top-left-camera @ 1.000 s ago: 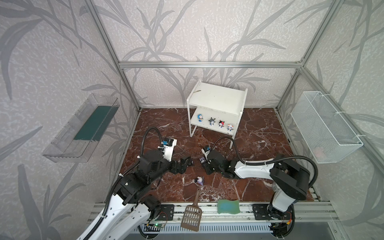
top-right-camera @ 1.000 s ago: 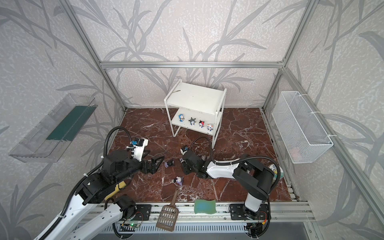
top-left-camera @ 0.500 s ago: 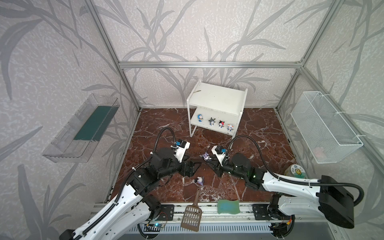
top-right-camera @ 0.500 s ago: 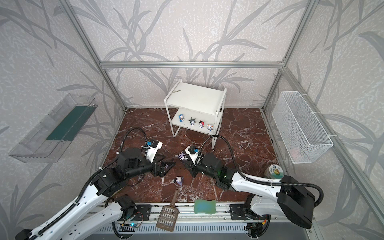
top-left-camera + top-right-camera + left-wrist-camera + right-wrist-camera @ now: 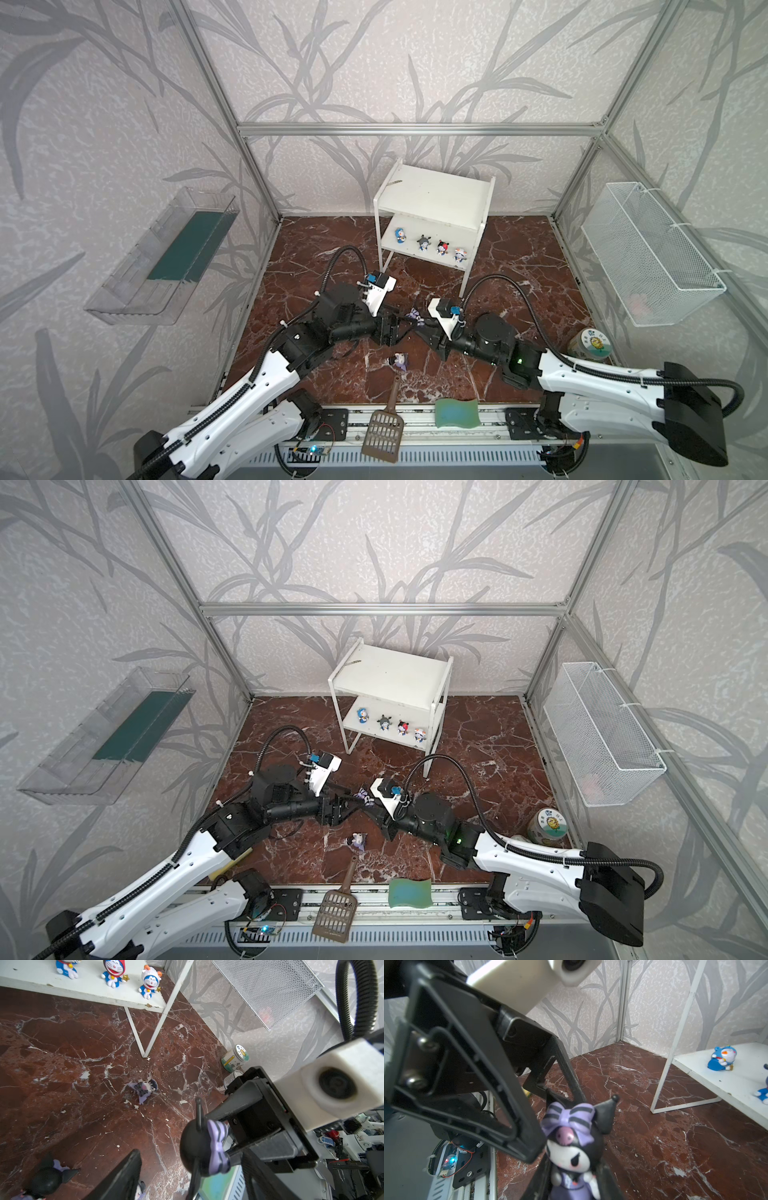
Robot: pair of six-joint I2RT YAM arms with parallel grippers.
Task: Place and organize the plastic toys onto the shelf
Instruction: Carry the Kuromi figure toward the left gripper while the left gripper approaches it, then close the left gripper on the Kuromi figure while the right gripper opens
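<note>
My right gripper (image 5: pixel 575 1180) is shut on the body of a purple and black toy (image 5: pixel 575 1147) with pointed ears, held above the floor mid-scene (image 5: pixel 415 321). My left gripper (image 5: pixel 189 1153) faces it, open, one finger on each side of the toy's head and a gap still showing. Another purple toy (image 5: pixel 399 360) lies on the floor in front of both grippers, and one lies flat (image 5: pixel 144 1088). The white shelf (image 5: pixel 432 195) stands at the back, with several blue-white toys (image 5: pixel 424 242) in a row on its lower board.
A brown scoop (image 5: pixel 384 428) and a green sponge (image 5: pixel 457 411) lie on the front rail. A round jar (image 5: pixel 590 343) stands by the right wall. A wire basket (image 5: pixel 648 253) hangs on the right wall and a clear tray (image 5: pixel 166 257) on the left.
My left gripper has moved right to the held toy and its jaws have narrowed around the head. The right arm has swung out to the right, keeping the toy mid-scene.
</note>
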